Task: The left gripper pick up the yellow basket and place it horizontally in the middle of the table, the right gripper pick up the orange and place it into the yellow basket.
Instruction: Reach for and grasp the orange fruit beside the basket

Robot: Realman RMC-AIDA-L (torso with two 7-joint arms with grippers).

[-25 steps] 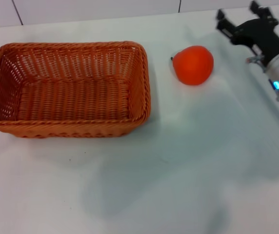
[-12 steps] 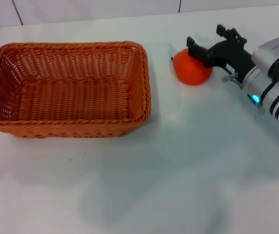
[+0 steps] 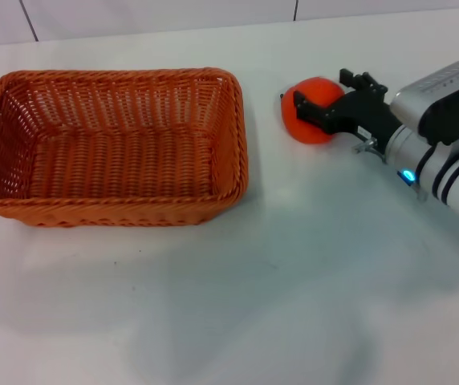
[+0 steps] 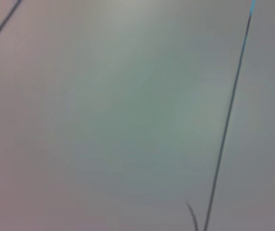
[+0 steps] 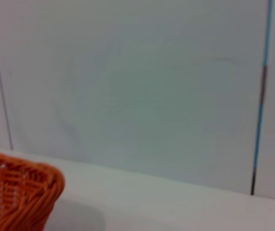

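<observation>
The basket (image 3: 109,148), orange-brown wicker, stands empty on the left part of the white table (image 3: 294,281), its long side across the view. One of its corners shows in the right wrist view (image 5: 17,192). The orange (image 3: 314,108) rests on the table to the right of the basket. My right gripper (image 3: 331,95) reaches in from the right, open, with one finger in front of the orange and the other behind it. The left gripper is out of view.
A tiled white wall (image 3: 173,16) runs along the table's far edge and fills the left wrist view (image 4: 128,120). The right arm's silver and white body (image 3: 442,160) lies over the table's right side.
My right gripper has come in from the far right and down toward the orange, and its fingers now straddle it. The basket has not moved; the orange has shifted slightly left.
</observation>
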